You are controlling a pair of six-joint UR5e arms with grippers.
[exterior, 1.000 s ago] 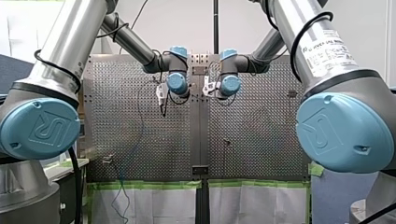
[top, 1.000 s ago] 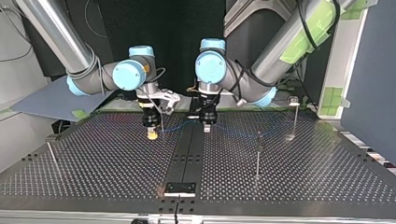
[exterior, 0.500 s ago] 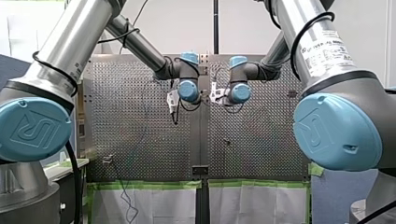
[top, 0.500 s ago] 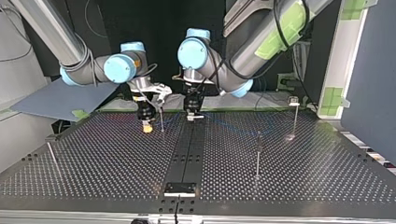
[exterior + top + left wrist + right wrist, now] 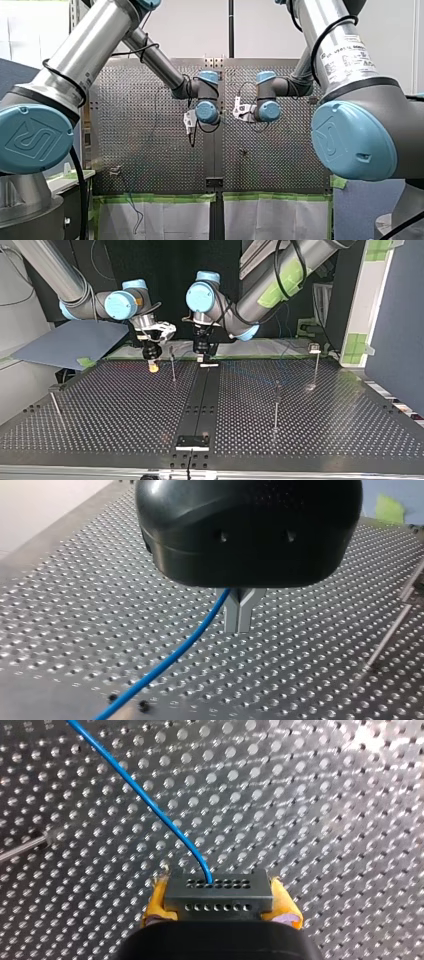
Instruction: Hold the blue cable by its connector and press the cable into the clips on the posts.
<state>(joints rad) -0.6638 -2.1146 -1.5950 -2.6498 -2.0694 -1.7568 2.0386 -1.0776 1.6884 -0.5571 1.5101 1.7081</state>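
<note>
Blue cable (image 5: 150, 805) leaves connector (image 5: 218, 894) in my right fingers (image 5: 283, 906) — far end cropped.

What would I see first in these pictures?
Probably the bright blue cable: in the right wrist view it leaves a dark connector pinched in my right gripper, between its yellow pads. In the left wrist view my left gripper is shut on that cable. In the front view my left arm and my right arm, silver with blue caps, loom at the sides.

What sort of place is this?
Most likely a robotics lab: my left arm and my right arm reach over a perforated table with thin posts, handling a blue cable by its connector.
</note>
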